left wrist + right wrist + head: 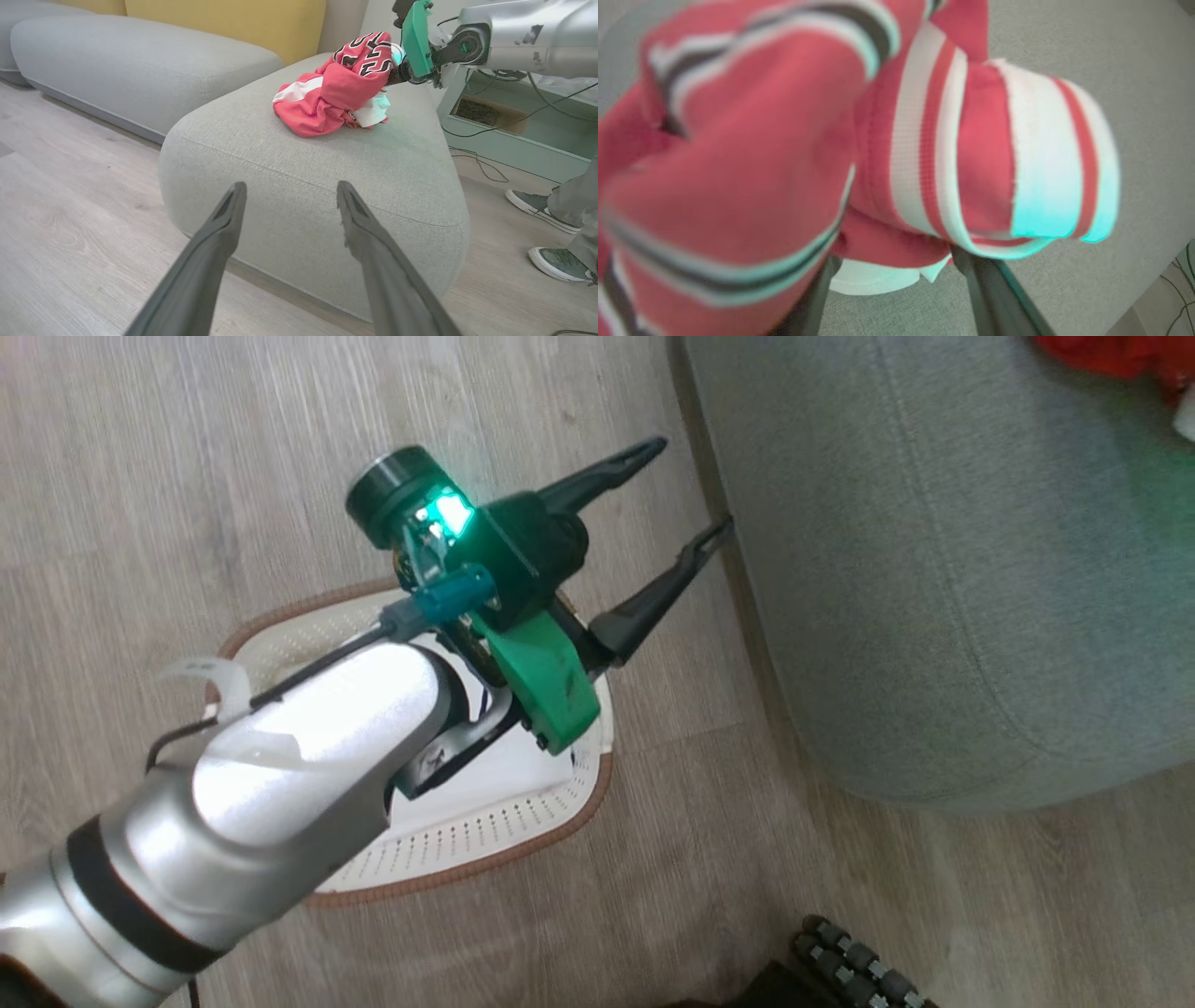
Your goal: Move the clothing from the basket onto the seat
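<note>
Bright red basketball-style clothing (336, 88) with white stripes and black-and-white lettering: bunched in a heap on top of the large grey-green upholstered seat (280, 154), toward its far side, well apart from the basket. The head view catches a scrap of the red at the seat's far right.

Small oval white perforated plastic basket (485, 835) with brown woven rim: on the pale wood-plank floor (140, 476), just left of the seat. A flat white pad (495, 775) shows inside, partly hidden by the left forearm.

Left claw (691, 485): above the basket's far end, fingers spread wide, nothing between them, tips pointing toward the seat's side, one tip close to it.

Right claw (896, 275): at the heap, over the seat. Its two dark fingers (985, 289) stand apart, tips buried under red and white-striped fabric; cloth drapes over them, no pinch visible.

A person's grey shoes (537, 205) on the floor beside the seat. Yellow cushion (224, 23) and long grey sofa (131, 60) behind it.
</note>
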Robot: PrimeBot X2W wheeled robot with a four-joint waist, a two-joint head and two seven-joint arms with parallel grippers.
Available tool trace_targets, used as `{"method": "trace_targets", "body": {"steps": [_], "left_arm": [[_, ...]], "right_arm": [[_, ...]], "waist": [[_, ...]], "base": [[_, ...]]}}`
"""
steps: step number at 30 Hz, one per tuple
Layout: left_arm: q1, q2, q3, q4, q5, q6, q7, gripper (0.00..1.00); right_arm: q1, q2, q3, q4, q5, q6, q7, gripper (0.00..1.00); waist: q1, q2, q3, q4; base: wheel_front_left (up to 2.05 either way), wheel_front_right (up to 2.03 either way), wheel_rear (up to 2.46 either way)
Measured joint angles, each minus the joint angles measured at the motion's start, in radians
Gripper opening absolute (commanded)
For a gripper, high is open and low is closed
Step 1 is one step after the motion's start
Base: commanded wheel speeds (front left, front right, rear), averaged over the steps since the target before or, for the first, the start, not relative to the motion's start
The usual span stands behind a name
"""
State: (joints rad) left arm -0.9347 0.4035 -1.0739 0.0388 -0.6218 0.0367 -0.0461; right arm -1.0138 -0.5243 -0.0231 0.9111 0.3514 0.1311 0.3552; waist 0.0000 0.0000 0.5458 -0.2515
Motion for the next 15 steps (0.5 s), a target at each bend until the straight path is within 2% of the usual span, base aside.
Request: {"method": "trace_targets", "body": {"steps": [8, 15], "left_arm": [[0.061, -0.011, -0.017, 0.024, -0.027, -0.002, -0.026, 1.0], [0.111, -0.03, -0.02, 0.036, -0.054, 0.008, -0.053, 1.0]], "right_arm": [[0.005, -0.007, 0.091, -0.041, 0.023, 0.0, 0.022, 1.0], [0.056, -0.022, 0.182, -0.202, 0.103, 0.0, -0.01, 1.0]], "waist": [[0.0, 0.0, -0.092, -0.028], [0.0, 0.0, -0.196, -0.053]], "base": [[0.0, 0.0, 0.0], [0.0, 0.0, 0.0]]}}
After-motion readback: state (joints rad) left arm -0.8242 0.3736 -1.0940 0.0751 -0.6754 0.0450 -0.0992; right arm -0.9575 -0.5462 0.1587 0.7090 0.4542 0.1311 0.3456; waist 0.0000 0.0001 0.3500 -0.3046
